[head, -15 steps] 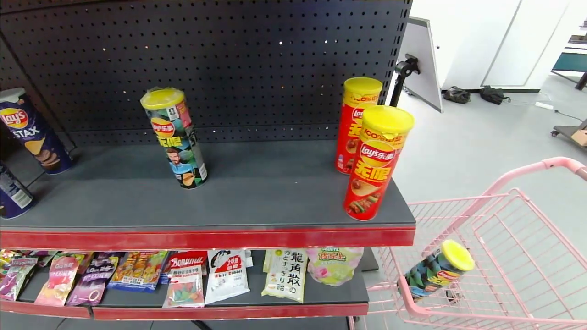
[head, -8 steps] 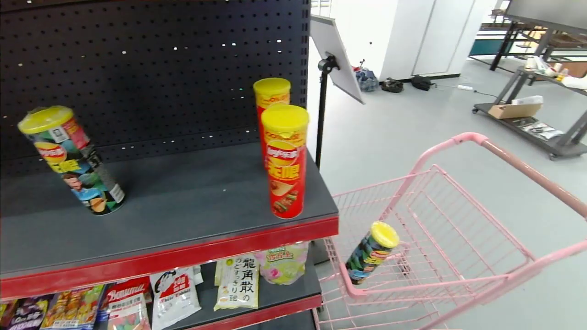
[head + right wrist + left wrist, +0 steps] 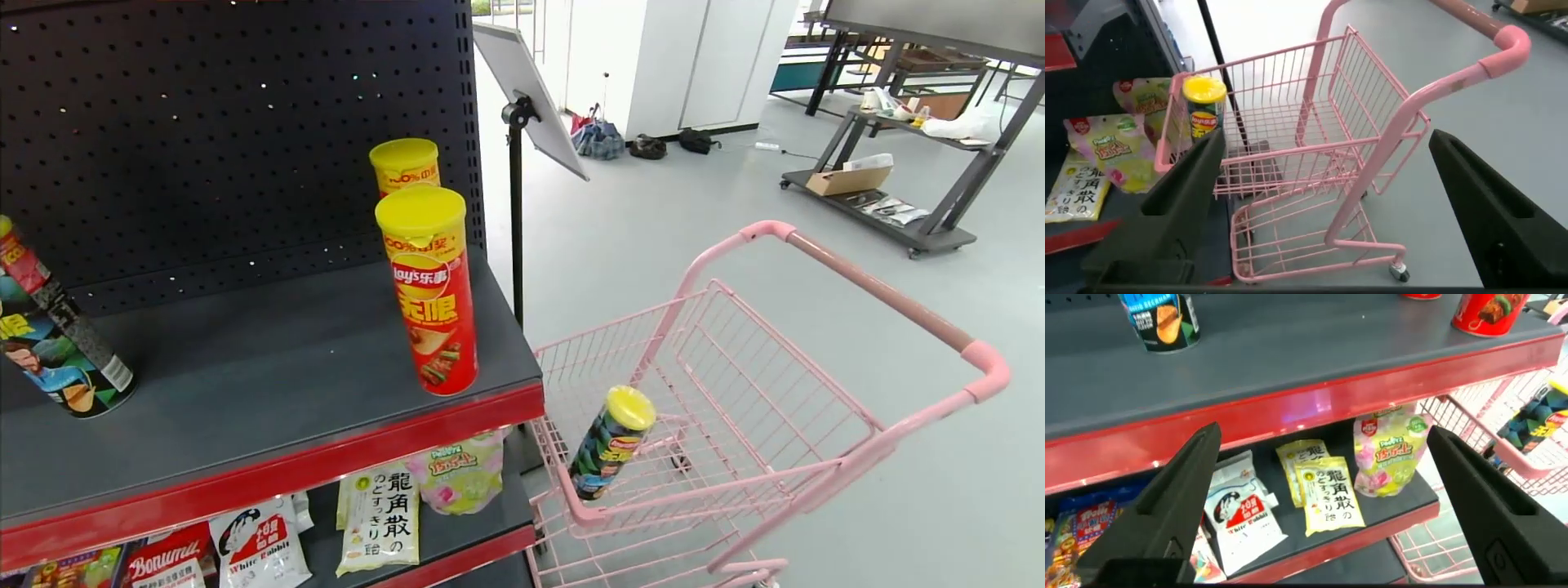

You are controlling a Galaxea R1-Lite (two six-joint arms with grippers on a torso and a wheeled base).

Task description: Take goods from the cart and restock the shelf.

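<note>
Camera's swung over toward the cart since a second ago. The whole head view slid, so the shelf stuff didn't actually move, and the pink cart [image 3: 865,286] now sits mid-frame with its handle fully in view.

Edges first. The shelf [image 3: 245,359] ends right beside the cart's near rim, with its red front lip running up to that corner. A red chip can [image 3: 431,294] stands at the front edge near the cart-side corner, and a second red can [image 3: 403,166] is straight behind it. A multicoloured can [image 3: 49,351] stands upright far from the cart. The floor past the cart's handle is bare grey.

The task can [image 3: 611,443] leans tilted in the cart's shelf-side corner, yellow lid up. The wire basket beyond it is open.

The right gripper [image 3: 1326,135] has its fingers spread wide and faces the cart from a distance. The can [image 3: 1203,104] lies well past the fingertips, not in the gap and not touching. The left gripper [image 3: 1323,431] is spread wide too, facing the snack bags [image 3: 1327,490] on the lower shelf, with the cart off beside it.
</note>
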